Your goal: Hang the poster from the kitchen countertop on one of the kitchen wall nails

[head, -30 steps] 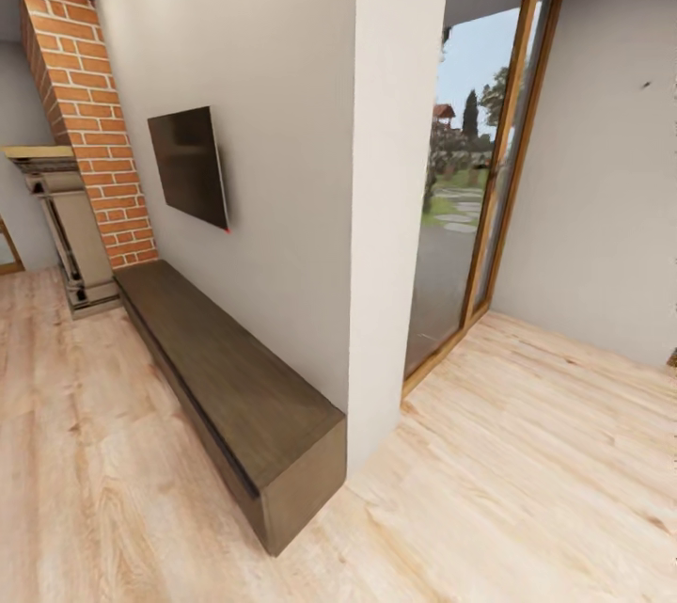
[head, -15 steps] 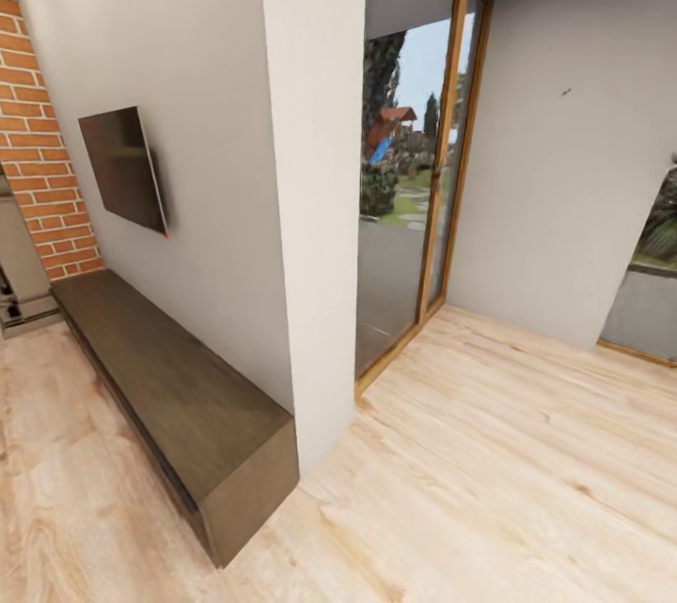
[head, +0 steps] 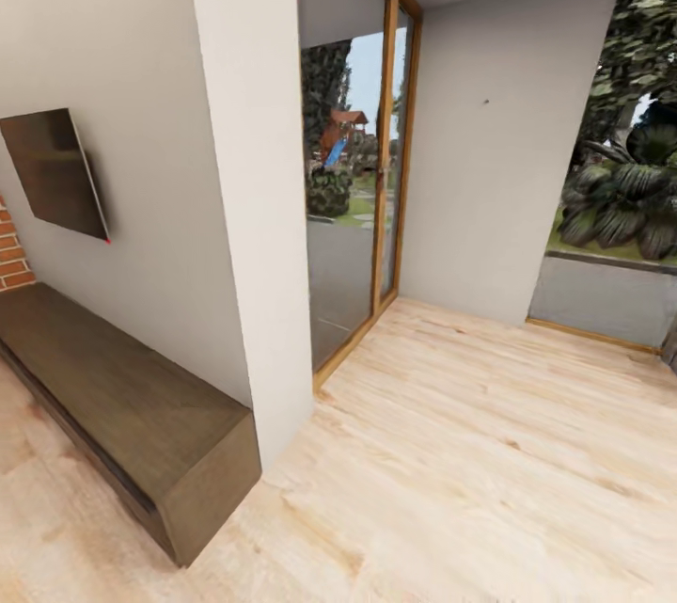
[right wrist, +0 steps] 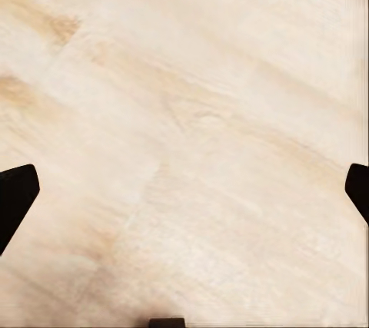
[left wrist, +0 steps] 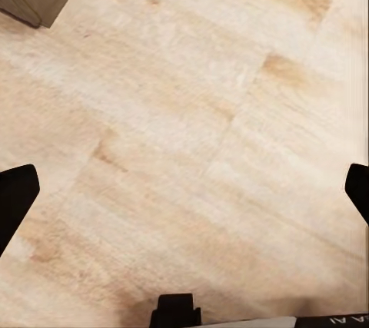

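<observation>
Head view shows a light wooden floor (head: 489, 452), then a grey wall (head: 498, 180) beside a tall glass door (head: 353, 198) with a wooden frame. A long dark wooden bench (head: 113, 405) stands along the other wall, under a black TV (head: 52, 172). One small dark wall nail (head: 487, 102) sits high on the grey wall. Both wrist views look down on bare floor; the left gripper (left wrist: 184, 190) and the right gripper (right wrist: 184, 190) are spread wide, holding nothing.

Floor (head: 489, 452) pale grained wood planks with a slight sheen; bench (head: 122, 405) dark matt wood; walls (head: 489, 161) smooth matt light-grey plaster; TV (head: 55, 172) glossy black; glass door (head: 348, 198) in warm wooden frame.
</observation>
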### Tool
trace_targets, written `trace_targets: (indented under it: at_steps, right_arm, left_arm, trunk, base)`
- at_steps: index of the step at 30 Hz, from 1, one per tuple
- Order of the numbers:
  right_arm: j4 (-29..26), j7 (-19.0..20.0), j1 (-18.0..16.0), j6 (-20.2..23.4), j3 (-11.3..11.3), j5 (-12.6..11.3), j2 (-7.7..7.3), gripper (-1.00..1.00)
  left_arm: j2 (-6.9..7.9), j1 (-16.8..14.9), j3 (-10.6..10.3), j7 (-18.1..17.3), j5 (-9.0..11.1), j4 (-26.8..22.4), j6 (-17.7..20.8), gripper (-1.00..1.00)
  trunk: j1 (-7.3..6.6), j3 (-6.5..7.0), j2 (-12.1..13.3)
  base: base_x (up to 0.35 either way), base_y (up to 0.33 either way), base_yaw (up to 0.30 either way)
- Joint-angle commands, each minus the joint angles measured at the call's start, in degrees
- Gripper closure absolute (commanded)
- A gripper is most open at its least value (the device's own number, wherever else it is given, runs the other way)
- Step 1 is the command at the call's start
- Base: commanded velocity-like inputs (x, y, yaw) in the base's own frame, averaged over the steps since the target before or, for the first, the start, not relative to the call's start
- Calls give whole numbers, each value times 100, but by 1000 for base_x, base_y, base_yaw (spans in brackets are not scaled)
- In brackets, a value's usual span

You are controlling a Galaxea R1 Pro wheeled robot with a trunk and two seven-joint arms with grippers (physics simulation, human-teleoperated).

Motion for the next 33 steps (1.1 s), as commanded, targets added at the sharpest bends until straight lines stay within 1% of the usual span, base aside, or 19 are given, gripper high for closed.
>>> trace_targets:
  at_steps: [1,10,15,21,33]
  right_arm:
    - [6,-2,-4,-19,-4,-7,1,-100]
    - [6,-6,-4,-19,-6,-7,-3,-100]
    - [6,-9,-4,-19,-6,-7,-1,-100]
    - [6,-10,-4,-19,-6,-7,0,-100]
    - [6,-10,-4,-19,-6,-7,-1,-100]
  left_arm:
    - [-1,3,5,-2,-40,-8,-11,-100]
    - [-1,3,5,2,-39,-8,-9,-100]
    - [-1,3,5,2,-43,-8,-9,-100]
    - [-1,3,5,2,-47,-8,-11,-100]
    - [-1,3,5,2,-48,-8,-7,-100]
  trunk:
    - [0,-2,-3]
    - [0,26,-3]
    - [0,31,-3]
    - [0,33,-3]
    - [0,33,-3]
  base:
    - [-31,-2,-299]
    - [-5,0,-293]
    - [135,-61,-116]
    - [203,-184,-132]
    - [191,-245,-288]
